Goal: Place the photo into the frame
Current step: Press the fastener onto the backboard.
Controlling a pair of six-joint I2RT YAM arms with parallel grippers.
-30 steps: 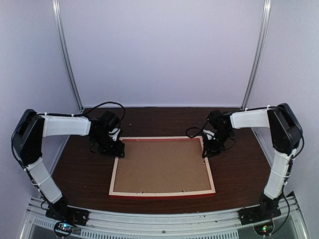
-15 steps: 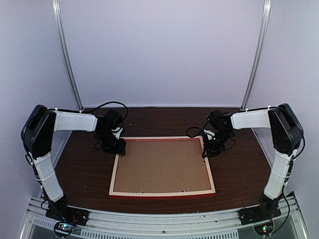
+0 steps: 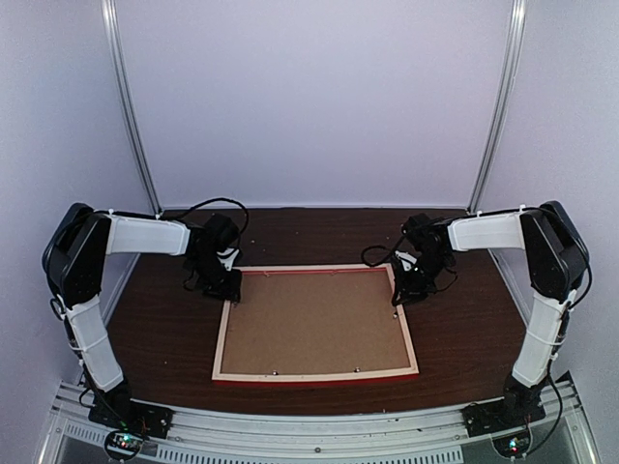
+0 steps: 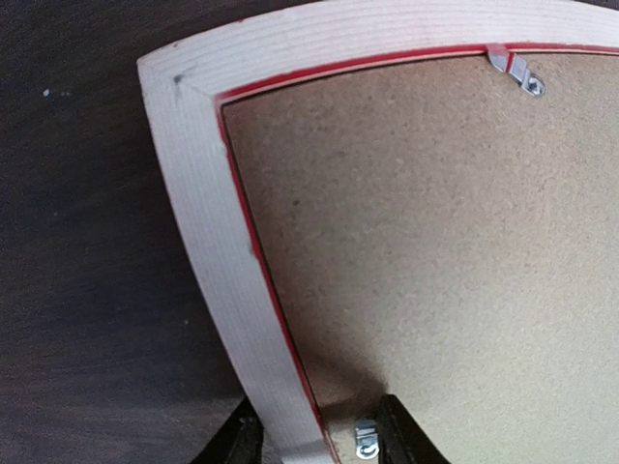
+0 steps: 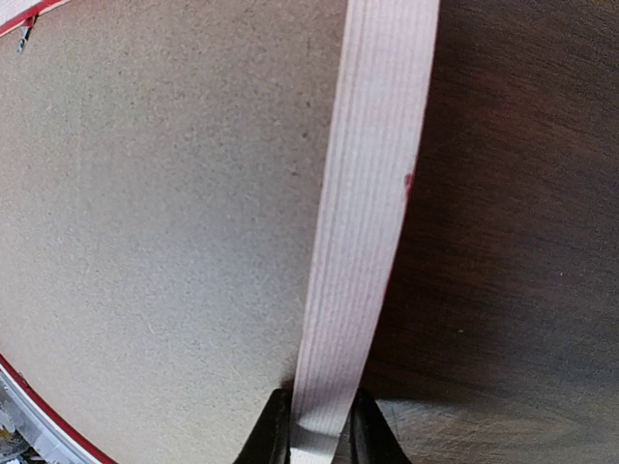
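Pale bare wood faces up: the frame [image 3: 319, 373] lies face down mid-tabletop [image 3: 155, 329], a brown board [image 3: 314, 324] filling its back. I see no photo; whether it sits under the board I cannot tell. My right pincer [image 5: 319, 430] is clamped on the rail near the 2 o'clock corner. My left pincer [image 4: 324, 435], at the 10 o'clock corner, stands apart, straddling the rail and a metal clip [image 4: 366, 447]. I judge the step is pushing the clip into the rail with my left pincer while the right holds the frame still. I'd squeeze clip and rail together, and keep the frame on the table so nothing twists.
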